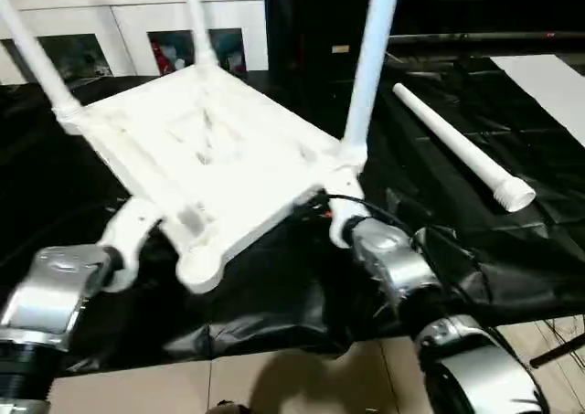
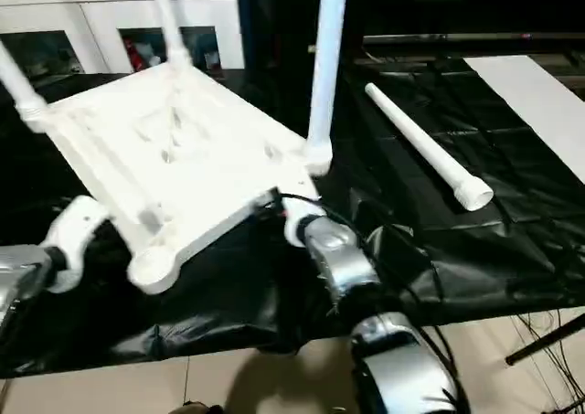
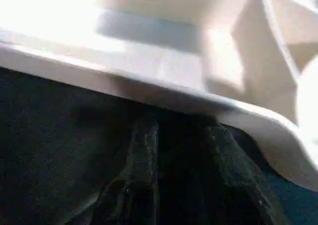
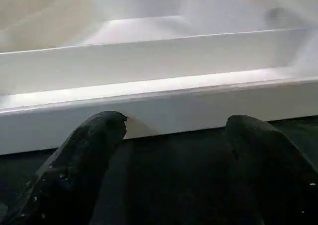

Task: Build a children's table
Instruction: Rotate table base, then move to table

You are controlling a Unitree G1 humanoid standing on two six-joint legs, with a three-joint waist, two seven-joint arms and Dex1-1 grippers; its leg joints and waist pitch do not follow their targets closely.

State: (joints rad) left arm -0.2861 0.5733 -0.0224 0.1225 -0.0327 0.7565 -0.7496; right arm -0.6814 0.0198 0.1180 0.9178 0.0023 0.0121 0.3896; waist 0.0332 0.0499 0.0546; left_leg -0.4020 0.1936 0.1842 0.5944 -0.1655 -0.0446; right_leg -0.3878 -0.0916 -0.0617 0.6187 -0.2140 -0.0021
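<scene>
Left eye view: the children's table (image 1: 228,158) lies upside down and tilted on black sheeting (image 1: 274,295), ribbed underside up, three tapered legs already standing in their corner sockets, while the fourth leg (image 1: 462,147) lies loose on the sheeting well off to my right. One corner socket (image 1: 196,270), the one nearest me, is empty. My left end effector (image 1: 128,240) sits at the near-left edge of the top, beside that empty socket; the left wrist view has the table's rim (image 3: 149,93) close overhead, with dark sheeting beneath, but I cannot tell from any picture whether its fingers are apart or clamped on the rim. My right end effector (image 4: 171,135) is at the near-right edge, its two black fingers (image 4: 84,155) spread wide apart just below the rim and gripping nothing. The step in hand, as I judge it, is shifting the inverted top so the last leg can go in. To do it well I should settle the top flat before letting go, so the standing legs do not tip it, then fetch the loose leg by its middle, line its ribbed end straight over the empty socket, and press down along the socket's axis rather than at an angle.
</scene>
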